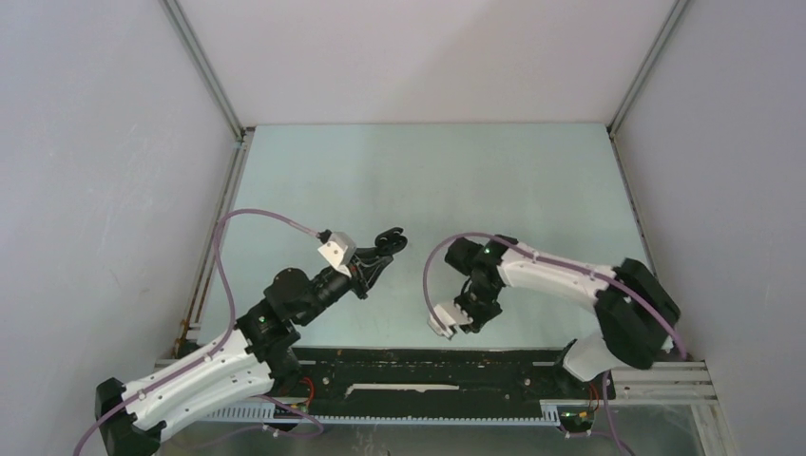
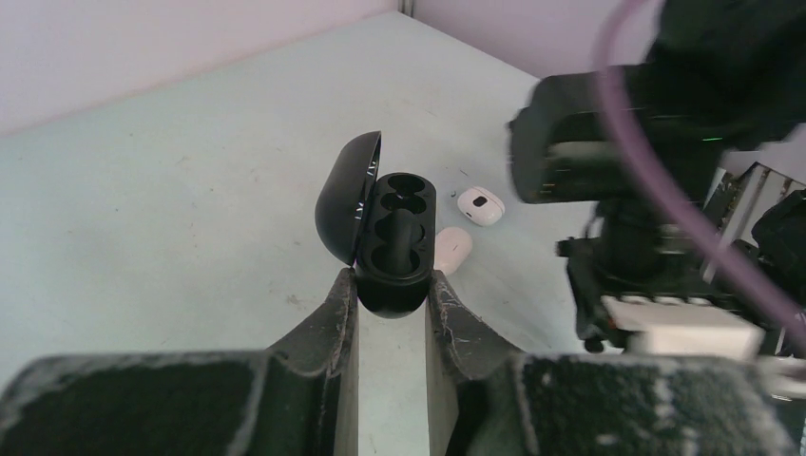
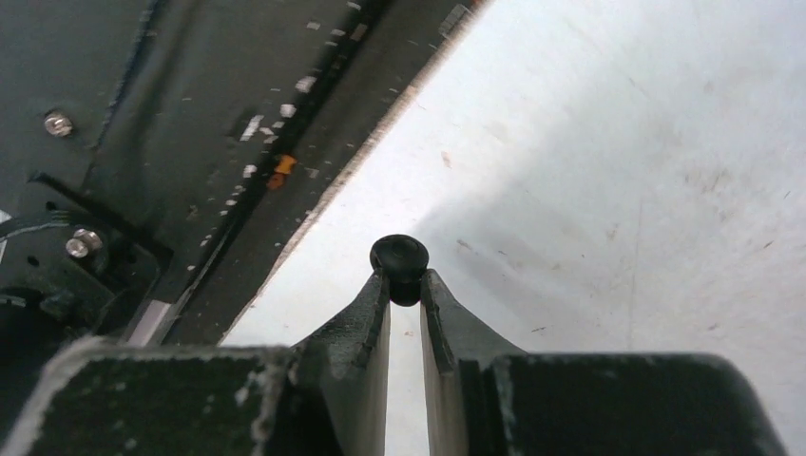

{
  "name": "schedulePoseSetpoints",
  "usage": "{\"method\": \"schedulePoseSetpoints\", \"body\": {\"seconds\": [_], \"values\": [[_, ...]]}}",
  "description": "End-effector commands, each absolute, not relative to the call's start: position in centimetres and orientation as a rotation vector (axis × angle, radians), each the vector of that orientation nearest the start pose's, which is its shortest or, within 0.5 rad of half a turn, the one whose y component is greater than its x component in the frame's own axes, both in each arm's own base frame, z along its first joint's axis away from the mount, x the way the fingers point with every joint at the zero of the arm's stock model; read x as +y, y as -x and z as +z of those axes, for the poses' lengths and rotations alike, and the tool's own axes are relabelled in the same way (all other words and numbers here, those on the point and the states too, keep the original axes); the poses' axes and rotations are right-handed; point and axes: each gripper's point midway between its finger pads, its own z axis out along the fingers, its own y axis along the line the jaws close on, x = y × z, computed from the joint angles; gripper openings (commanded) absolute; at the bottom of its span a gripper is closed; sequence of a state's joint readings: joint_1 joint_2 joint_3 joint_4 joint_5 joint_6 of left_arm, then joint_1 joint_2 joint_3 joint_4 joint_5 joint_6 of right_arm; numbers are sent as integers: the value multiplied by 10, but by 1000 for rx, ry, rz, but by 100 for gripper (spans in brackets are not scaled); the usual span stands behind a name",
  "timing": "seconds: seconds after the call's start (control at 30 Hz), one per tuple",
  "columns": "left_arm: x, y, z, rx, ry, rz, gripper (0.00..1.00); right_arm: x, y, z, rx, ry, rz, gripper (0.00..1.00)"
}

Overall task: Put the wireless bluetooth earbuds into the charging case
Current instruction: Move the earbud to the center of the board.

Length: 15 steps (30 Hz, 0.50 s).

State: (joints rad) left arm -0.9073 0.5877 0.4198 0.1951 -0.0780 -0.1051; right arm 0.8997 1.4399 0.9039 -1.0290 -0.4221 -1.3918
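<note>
Earbud (image 3: 399, 258), the black one, is pinched in the nearly closed tips of my right gripper (image 3: 404, 288) for seating; my left gripper (image 2: 392, 290) clamps the lid-open charging case (image 2: 397, 237) steady, wells exposed.

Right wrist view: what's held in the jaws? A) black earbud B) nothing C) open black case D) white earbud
A: a small round black earbud sits pinched at the tips of the right gripper, with the jaws closed on either side of it.
</note>
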Motion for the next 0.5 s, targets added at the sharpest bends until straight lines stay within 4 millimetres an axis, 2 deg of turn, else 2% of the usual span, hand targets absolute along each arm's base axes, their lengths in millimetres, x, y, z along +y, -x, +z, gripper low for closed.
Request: {"method": "schedulePoseSetpoints", "body": {"seconds": [0.0, 0.17, 0.27, 0.37, 0.47], "values": [[-215, -197, 268, 1451, -468, -710, 1, 207, -134, 43, 1523, 2539, 740, 15], [-194, -199, 271, 1453, -393, -653, 1, 219, -169, 30, 1691, 2380, 716, 17], [-190, -200, 271, 1451, -374, -644, 1, 220, -178, 28, 1741, 2331, 698, 22], [-191, -200, 270, 1456, -376, -640, 1, 220, -188, 32, 1782, 2256, 688, 28], [-193, -202, 270, 1464, -385, -638, 1, 219, -199, 46, 1799, 2149, 699, 33]]}}
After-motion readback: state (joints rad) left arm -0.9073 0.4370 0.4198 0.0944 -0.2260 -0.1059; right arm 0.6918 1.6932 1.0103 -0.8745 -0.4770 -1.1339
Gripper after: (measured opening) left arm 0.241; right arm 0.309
